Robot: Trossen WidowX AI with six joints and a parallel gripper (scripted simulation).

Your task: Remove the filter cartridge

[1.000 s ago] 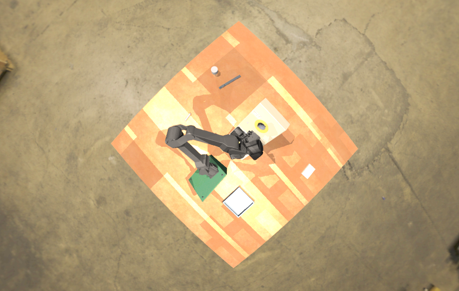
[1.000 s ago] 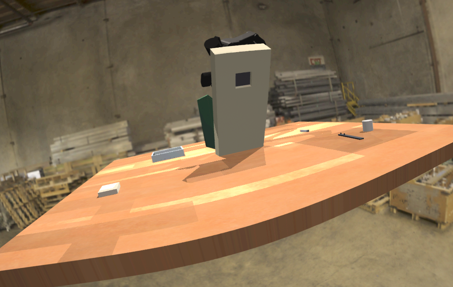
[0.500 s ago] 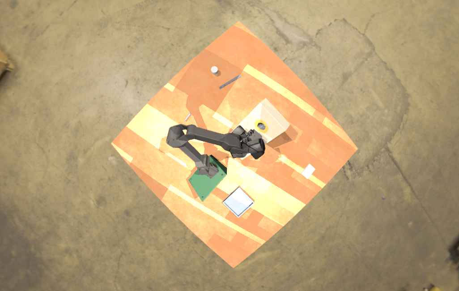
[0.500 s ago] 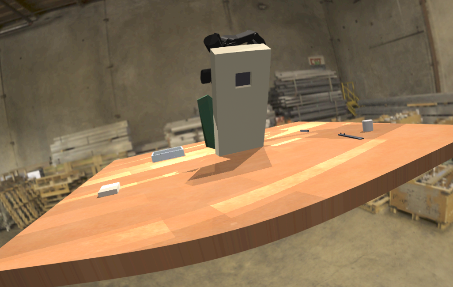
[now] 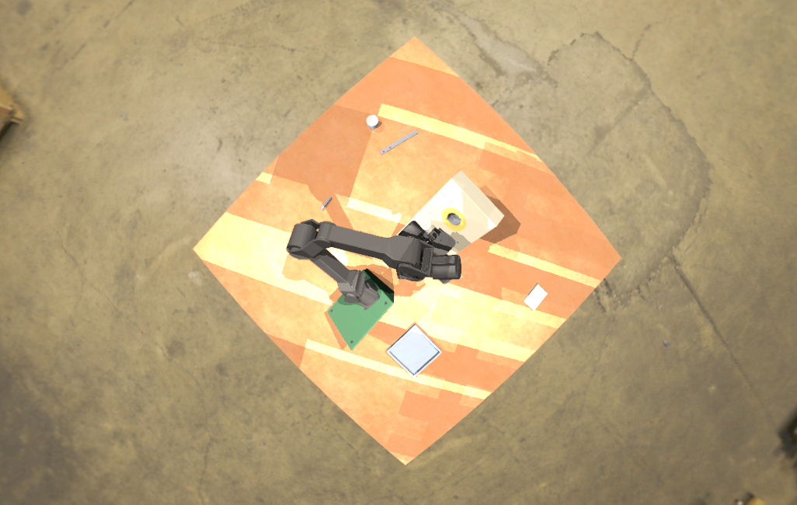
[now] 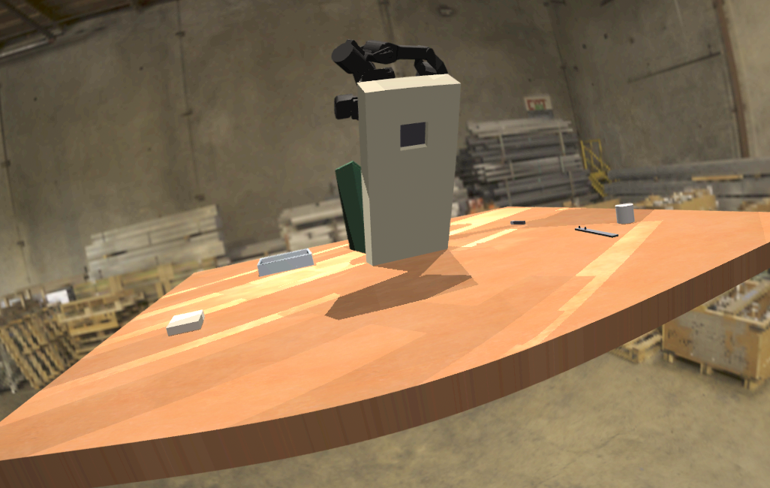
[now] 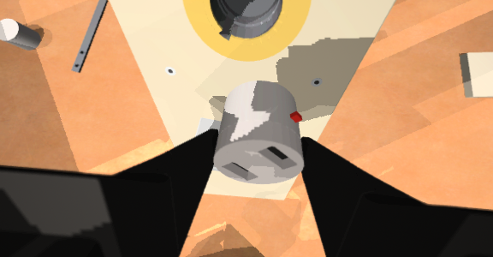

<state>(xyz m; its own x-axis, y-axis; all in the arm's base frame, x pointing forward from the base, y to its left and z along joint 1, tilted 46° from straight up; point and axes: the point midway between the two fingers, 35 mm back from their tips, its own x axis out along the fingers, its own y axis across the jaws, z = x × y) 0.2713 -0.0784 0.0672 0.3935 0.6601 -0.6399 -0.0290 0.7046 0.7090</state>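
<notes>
- A round grey filter cartridge (image 7: pixel 258 129) was seen in the wrist view, gripped between the two black fingers of the gripper (image 7: pixel 258 151), which were pressed against its left and right sides.
- Two narrow dark slots were shown on the cartridge's near face, and a small red tab (image 7: pixel 295 116) was seen on its upper right edge.
- The cartridge was held out of the cream service panel (image 7: pixel 351 18); above it on the panel face, a dark round socket (image 7: pixel 246 5) ringed in yellow was shown open.
- Two small screw heads were seen on the panel, one to either side of the cartridge.
- From above, the dark arm (image 5: pixel 357 241) was shown reaching from a green base plate (image 5: pixel 351 322) to the near side of the panel box (image 5: pixel 474 200).
- A shallow square tray (image 5: pixel 413 349) with a pale floor was seen on the orange table (image 5: pixel 339 388), near the base plate and well apart from the cartridge.
- Also lying on the table were a small white cylinder (image 5: pixel 373 121), a thin grey bar (image 5: pixel 398 142) beside it, and a white block (image 5: pixel 535 296).
</notes>
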